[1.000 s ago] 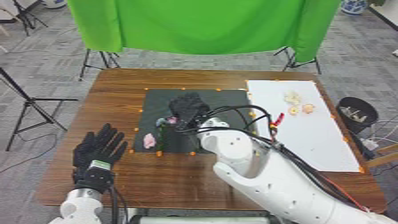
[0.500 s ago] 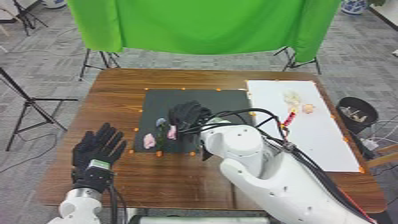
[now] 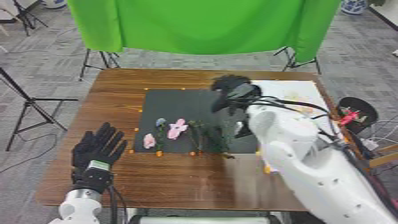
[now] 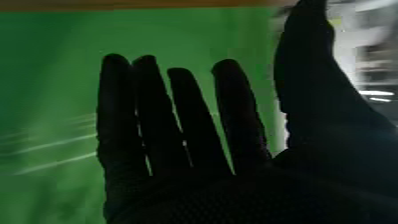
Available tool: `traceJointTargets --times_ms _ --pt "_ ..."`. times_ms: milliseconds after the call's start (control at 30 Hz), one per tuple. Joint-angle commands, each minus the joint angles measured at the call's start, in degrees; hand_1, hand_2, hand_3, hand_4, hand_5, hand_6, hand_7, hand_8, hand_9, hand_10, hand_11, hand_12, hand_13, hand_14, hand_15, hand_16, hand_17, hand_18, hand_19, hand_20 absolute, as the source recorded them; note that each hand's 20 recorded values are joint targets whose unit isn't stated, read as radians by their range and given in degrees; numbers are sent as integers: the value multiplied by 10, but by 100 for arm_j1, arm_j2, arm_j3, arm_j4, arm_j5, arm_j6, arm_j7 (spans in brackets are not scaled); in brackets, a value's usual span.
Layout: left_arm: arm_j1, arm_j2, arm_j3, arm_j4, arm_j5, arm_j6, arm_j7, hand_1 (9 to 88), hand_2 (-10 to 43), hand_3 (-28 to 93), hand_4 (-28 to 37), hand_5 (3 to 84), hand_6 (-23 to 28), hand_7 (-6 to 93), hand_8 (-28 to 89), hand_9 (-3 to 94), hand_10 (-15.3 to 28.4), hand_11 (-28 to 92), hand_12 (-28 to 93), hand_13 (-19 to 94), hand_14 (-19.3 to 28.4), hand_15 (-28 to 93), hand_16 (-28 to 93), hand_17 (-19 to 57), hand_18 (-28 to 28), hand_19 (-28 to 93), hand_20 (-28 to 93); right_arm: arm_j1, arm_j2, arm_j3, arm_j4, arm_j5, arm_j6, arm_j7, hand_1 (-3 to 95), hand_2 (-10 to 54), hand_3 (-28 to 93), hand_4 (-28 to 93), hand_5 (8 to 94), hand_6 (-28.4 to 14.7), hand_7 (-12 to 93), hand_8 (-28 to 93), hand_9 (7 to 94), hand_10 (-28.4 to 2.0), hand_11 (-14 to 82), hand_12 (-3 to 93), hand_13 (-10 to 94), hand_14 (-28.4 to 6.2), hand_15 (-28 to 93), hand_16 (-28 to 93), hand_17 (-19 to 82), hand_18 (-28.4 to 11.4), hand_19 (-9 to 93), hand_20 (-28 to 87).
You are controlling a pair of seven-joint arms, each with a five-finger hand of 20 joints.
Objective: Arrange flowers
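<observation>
One small pink flower (image 3: pixel 149 140), a grey-blue flower (image 3: pixel 161 121) and, newly released, a larger pink flower (image 3: pixel 178 128) on the black square mat (image 3: pixel 182 103), then the black-gloved right hand (image 3: pixel 231 84) swung toward the white sheet (image 3: pixel 286 88), straight fingers apart, likely ready for another bloom.

The table (image 3: pixel 178 185) is brown with streaky grain, the mat (image 3: pixel 182 102) dark grey, edged by orange dots (image 3: pixel 138 129), the paper (image 3: pixel 282 89) white. Two flowers (image 3: pixel 177 128) are pink, another flower (image 3: pixel 161 122) is grey-blue, and the stems (image 3: pixel 197 143) are dark green. The left hand (image 3: pixel 93 150) and right hand (image 3: pixel 235 91) are black, the arms (image 3: pixel 298 147) white, the cloth (image 3: pixel 204 27) bright green, the floor (image 3: pixel 53 62) mottled grey in squares.
</observation>
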Motion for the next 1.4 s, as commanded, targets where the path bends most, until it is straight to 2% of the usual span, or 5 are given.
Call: traceJointTargets --times_ms 33,600,1033,1200,1400 --pt "60 12 5 -54 51 -154 25 287 177 737 -283 416 98 214 -107 329 157 306 103 246 166 460 -96 -68 145 392 93 -226 1080 786 651 -78 733 625 423 -79 805 -280 478 -33 129 -114 457 -140 63 116 426 -126 136 164 199 -192 546 209" --pt "76 -16 43 -84 27 -148 86 287 180 735 -283 419 98 209 -105 331 156 303 105 246 165 457 -94 -70 145 393 96 -147 1128 640 1748 12 93 788 595 7 796 -282 532 -22 121 -117 494 -109 62 113 467 -87 148 157 238 -158 640 265" --pt "91 -60 67 -99 22 -131 49 288 182 733 -283 419 97 211 -105 332 157 304 105 247 165 458 -94 -70 146 393 96 -253 1031 423 1896 4 -275 394 576 -5 774 -283 559 -6 134 -120 557 -95 76 115 549 -78 180 166 259 -165 673 273" --pt "72 -68 63 -83 24 -131 46 287 182 734 -283 420 98 211 -105 333 157 303 105 247 167 459 -94 -70 146 394 96 -359 1060 359 1906 54 -78 418 600 -20 706 -283 599 4 141 -121 658 -105 111 149 619 -70 168 276 270 -161 679 295" --pt "84 -78 65 -79 4 -122 49 287 183 735 -283 420 97 213 -106 333 157 304 105 247 166 459 -94 -70 146 394 97 -577 1107 351 1861 -112 384 248 658 -5 592 -283 740 10 172 9 822 -96 105 344 737 -71 200 409 291 -163 693 328"
